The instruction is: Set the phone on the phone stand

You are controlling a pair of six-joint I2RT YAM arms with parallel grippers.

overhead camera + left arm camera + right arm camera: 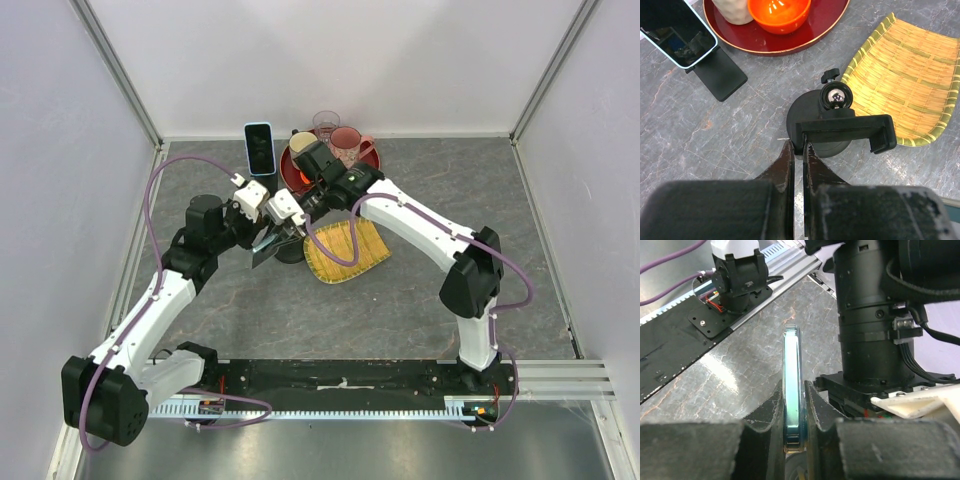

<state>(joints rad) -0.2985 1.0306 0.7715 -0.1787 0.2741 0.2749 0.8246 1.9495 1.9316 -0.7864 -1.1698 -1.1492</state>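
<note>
Phone point(791, 370), pinched edge-on by the right fingers point(771, 412), should enter the stand point(840, 129) squarely (left fingers point(785, 167) pinch its end steady).

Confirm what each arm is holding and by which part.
The left fingers pinch the phone stand by one end of its clamp bar. The right fingers hold a phone edge-on, pressing its flat faces near one end.

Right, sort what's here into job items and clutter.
For the job: phone in right gripper; clamp stand in left gripper.
Lying about: second phone on flat stand, red tray, orange bowl, bamboo tray, cups.
</note>
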